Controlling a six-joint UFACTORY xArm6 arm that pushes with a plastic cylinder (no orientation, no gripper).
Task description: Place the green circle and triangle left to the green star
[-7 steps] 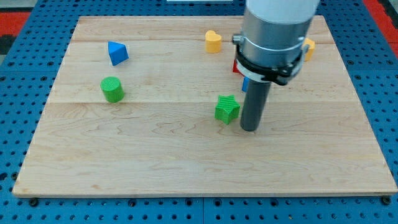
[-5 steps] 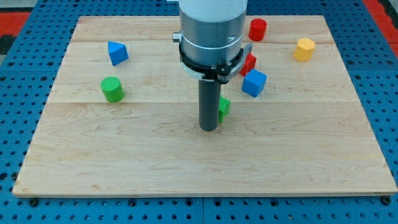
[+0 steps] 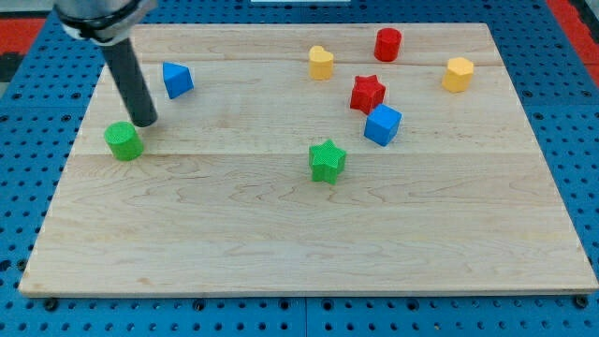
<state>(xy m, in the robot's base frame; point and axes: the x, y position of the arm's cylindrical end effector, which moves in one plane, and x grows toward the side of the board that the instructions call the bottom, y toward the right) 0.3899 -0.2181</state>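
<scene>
Two green blocks, a green cylinder [image 3: 123, 141] and a green star [image 3: 327, 160], two blue, a blue triangle [image 3: 176, 79] and a blue cube [image 3: 382, 124], two red, a red star [image 3: 368, 93] and a red cylinder [image 3: 387, 44], two yellow, a yellow heart [image 3: 321, 63] and a yellow hexagon [image 3: 459, 74], eight blocks altogether, one wooden board [image 3: 299, 253]

I can read no text, label, brand, number or sign anywhere here, neither on the blocks nor on the worktop [image 3: 281, 243].

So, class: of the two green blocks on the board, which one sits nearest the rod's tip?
The green circle, at the view's left: my tip sits just to its upper right. The green star lies far off, mid-board.
</scene>
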